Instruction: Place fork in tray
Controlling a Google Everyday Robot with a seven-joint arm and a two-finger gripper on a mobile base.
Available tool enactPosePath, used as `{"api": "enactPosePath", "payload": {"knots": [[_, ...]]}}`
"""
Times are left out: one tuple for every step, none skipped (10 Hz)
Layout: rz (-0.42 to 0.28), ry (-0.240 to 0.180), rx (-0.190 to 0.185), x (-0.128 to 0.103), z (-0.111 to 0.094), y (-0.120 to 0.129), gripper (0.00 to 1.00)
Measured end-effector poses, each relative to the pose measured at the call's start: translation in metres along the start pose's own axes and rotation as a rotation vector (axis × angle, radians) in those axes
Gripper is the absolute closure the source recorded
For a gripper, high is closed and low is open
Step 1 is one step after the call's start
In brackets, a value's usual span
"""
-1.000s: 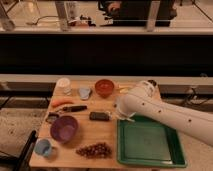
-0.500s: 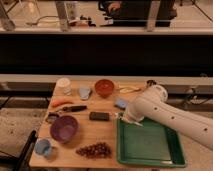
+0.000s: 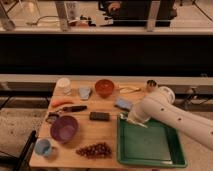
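The green tray [image 3: 155, 147] lies at the front right of the wooden table. My white arm reaches in from the right. Its gripper [image 3: 131, 119] is at the arm's end, low over the tray's far left corner, and is mostly hidden by the arm. A thin silvery streak seen slantwise against the tray's far rim is part of the gripper. I cannot tell whether the gripper is holding the fork.
A blue sponge [image 3: 123, 104] lies just behind the gripper and a black block [image 3: 99, 116] to its left. Further left are a dark-handled knife [image 3: 75, 108], a carrot [image 3: 62, 102], a purple bowl [image 3: 64, 128], a blue cup [image 3: 43, 147] and grapes [image 3: 95, 149]. A red bowl [image 3: 104, 87] and a white cup [image 3: 63, 86] stand at the back.
The arm's end has moved a little, staying level, from above the blue sponge to the tray's far left corner. Nothing else on the table has moved.
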Motion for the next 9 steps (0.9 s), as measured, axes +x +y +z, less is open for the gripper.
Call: {"api": "enactPosePath", "payload": {"knots": [[0.013, -0.001, 0.000, 0.006, -0.001, 0.002, 0.99], [0.029, -0.002, -0.003, 0.014, -0.002, 0.002, 0.99], [0.041, 0.000, 0.005, 0.026, -0.004, -0.001, 0.99], [0.041, 0.001, 0.001, 0.032, -0.006, -0.002, 0.99], [0.039, 0.003, -0.006, 0.031, -0.006, -0.002, 0.99], [0.043, 0.005, -0.007, 0.028, -0.006, 0.001, 0.99], [0.053, 0.006, -0.009, 0.029, -0.004, 0.005, 0.99], [0.062, 0.009, -0.007, 0.036, -0.002, 0.007, 0.96], [0.063, 0.009, -0.007, 0.042, -0.004, 0.006, 0.90]]}}
